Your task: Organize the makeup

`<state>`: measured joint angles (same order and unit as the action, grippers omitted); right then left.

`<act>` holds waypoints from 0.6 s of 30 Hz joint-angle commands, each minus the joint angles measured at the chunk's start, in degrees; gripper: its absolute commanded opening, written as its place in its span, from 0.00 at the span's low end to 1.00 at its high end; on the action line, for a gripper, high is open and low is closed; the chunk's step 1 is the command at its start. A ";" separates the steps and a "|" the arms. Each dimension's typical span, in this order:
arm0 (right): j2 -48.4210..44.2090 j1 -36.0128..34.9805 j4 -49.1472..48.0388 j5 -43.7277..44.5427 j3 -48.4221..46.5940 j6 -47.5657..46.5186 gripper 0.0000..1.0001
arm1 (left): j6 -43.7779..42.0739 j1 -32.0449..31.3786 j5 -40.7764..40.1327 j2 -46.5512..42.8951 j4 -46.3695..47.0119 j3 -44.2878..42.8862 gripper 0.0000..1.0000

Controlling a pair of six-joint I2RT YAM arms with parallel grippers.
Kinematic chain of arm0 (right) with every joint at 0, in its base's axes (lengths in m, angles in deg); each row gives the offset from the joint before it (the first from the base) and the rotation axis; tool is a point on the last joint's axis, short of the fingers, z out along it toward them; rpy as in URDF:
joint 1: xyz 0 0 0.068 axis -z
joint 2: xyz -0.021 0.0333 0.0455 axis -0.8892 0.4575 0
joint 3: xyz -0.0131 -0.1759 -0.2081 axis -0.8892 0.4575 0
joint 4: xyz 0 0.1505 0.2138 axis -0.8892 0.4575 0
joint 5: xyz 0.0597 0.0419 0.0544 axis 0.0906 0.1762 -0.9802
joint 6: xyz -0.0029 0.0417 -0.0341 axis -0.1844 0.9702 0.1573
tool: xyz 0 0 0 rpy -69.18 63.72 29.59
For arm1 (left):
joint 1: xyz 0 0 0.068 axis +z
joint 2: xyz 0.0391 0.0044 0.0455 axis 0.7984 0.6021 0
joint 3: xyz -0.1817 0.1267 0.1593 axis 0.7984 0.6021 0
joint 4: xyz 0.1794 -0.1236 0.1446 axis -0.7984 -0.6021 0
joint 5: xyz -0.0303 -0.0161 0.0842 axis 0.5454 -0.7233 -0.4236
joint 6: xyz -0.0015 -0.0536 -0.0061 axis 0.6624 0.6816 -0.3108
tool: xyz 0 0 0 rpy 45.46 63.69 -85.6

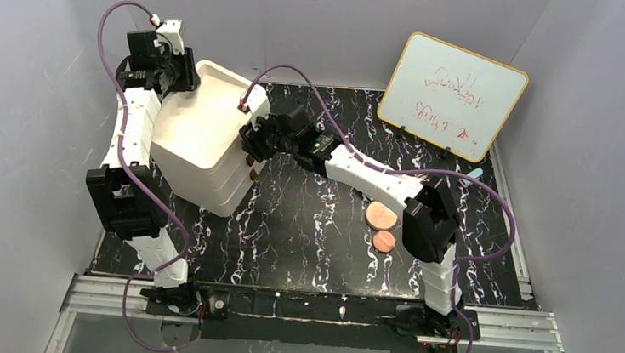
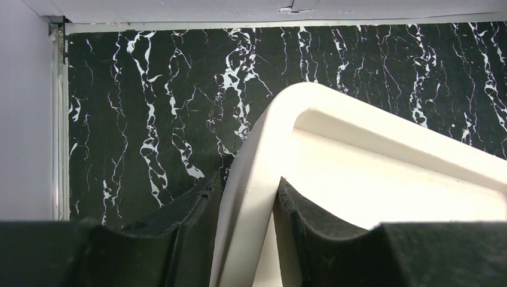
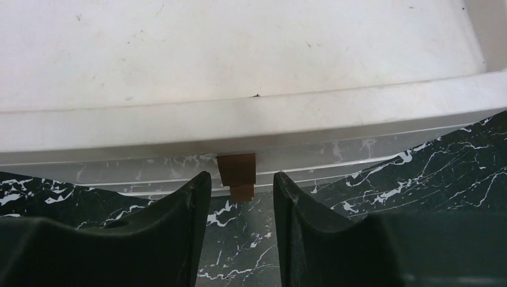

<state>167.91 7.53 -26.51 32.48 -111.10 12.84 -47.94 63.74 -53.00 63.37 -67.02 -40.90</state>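
noted larger disc (image 1: 381, 214) and smaller disc (image 1: 384, 241) lying flat on worktop (image 1: 305, 227), just beside each other, close under right arm, well apart from drawers (image 1: 201, 145)
could not make out any other makeup in these views
found left tool (image 2: 246, 182) clenched on far corner rim (image 2: 335, 104) of drawers, one finger outside, one inside
found right tool (image 3: 242, 179) released, fingers (image 3: 191, 203) set either side of brown knob (image 3: 237, 170), apart from it, not yet gripping
judged discs light, stiff, thin and smooth-faced; probably slippery on the marbled surface, likely to skate if nudged from one side only
judged possibly fragile if pressed powder sits inside; advise a gentle squeeze
best hold: across the diameter at the edge, fingers brought low and square to worktop
expect little height to bite on; may need to tip one edge up first
judged smaller disc easier to span
judged drawer must be pulled open by knob before either disc goes in
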 commanded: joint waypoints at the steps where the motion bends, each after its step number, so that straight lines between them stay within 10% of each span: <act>1: 0.94 -0.04 -1.97 -0.43 -3.07 -0.29 0.48 | -0.05 1.27 -0.33 -2.27 -1.17 1.02 0.35; 11: 2.11 -0.04 -1.42 1.61 -3.78 -2.07 0.01 | 0.43 1.62 0.87 -2.23 -0.85 1.41 0.34; 18: -1.24 0.06 -1.94 3.95 1.00 -3.62 0.01 | 0.56 1.69 1.05 -2.31 -0.66 1.77 0.34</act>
<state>169.09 7.51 -26.82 33.22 -112.22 11.33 -47.52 64.16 -51.85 63.29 -66.32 -40.57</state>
